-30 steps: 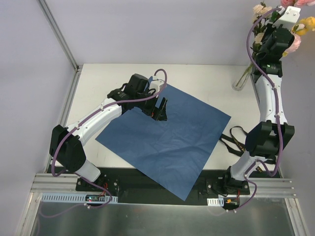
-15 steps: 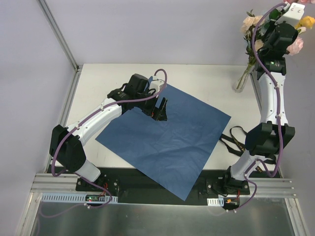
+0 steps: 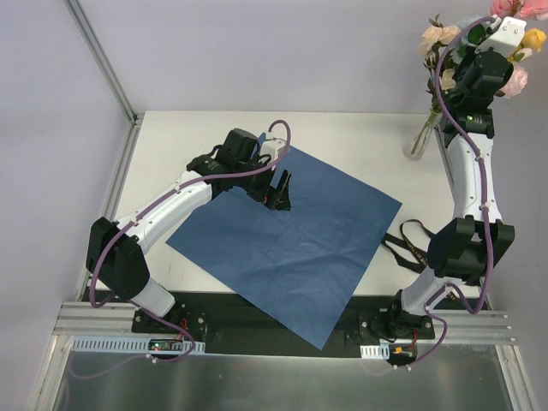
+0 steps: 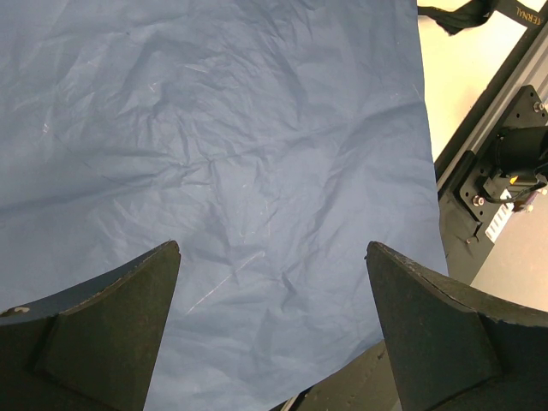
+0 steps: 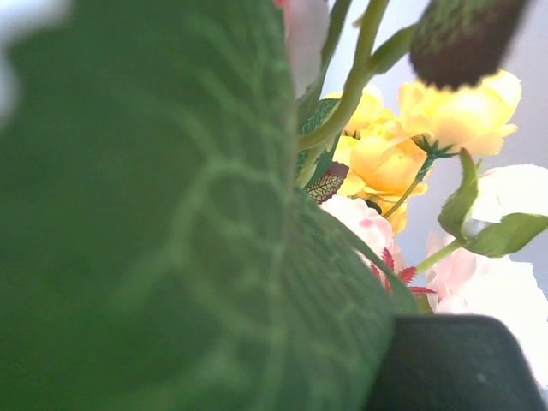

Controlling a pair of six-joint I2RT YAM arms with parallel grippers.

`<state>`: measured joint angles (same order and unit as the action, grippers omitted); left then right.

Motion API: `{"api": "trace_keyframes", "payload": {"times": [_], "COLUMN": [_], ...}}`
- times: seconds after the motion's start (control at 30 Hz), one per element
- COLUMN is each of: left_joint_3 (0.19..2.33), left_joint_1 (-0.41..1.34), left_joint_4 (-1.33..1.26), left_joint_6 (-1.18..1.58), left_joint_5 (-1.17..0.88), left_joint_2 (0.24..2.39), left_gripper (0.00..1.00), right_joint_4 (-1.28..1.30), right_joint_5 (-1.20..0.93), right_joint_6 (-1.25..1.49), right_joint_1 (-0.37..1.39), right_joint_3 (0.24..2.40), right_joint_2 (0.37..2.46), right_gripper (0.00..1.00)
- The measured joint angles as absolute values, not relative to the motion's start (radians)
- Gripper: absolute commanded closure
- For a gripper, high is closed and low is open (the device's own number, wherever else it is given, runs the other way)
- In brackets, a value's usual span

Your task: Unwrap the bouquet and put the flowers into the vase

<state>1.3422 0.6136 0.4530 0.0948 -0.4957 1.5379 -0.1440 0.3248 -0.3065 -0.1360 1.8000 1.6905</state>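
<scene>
Now | left pincer (image 4: 271,248) spread over creased blue paper (image 4: 214,128) | right pincer (image 3: 473,53) pinching thin-stemmed flowers (image 5: 385,163)

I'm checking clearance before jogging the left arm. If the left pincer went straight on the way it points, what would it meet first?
Most likely the blue paper sheet: the open left pincer points straight at it with nothing between, though depth is unclear.
</scene>
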Motion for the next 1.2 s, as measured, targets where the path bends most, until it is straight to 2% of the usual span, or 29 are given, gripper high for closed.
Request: {"api": "trace_keyframes", "payload": {"times": [0.8,1.0,1.2], "left_joint_3": [1.342,1.342,1.342], "left_joint_1": [0.614,0.614,0.614], "left_joint_4": [0.453,0.453,0.453], "left_joint_6": [0.096,0.096,0.096], "left_joint_5": [-0.496,-0.496,-0.496], "left_joint_2": [1.538,1.538,1.538], "left_gripper": [0.1,0.1,0.1], "right_joint_4": [-0.05,-0.181,-0.194], "right_joint_5": [0.319,0.285,0.281], "right_joint_6": [-0.315,-0.314,-0.315], "right_joint_1": [-0.136,-0.136,-0.136], "right_joint_3": [1.982,1.845,1.753], "right_joint_2": [1.761,1.744,1.74], "right_gripper": [1.0,1.0,1.0]}}
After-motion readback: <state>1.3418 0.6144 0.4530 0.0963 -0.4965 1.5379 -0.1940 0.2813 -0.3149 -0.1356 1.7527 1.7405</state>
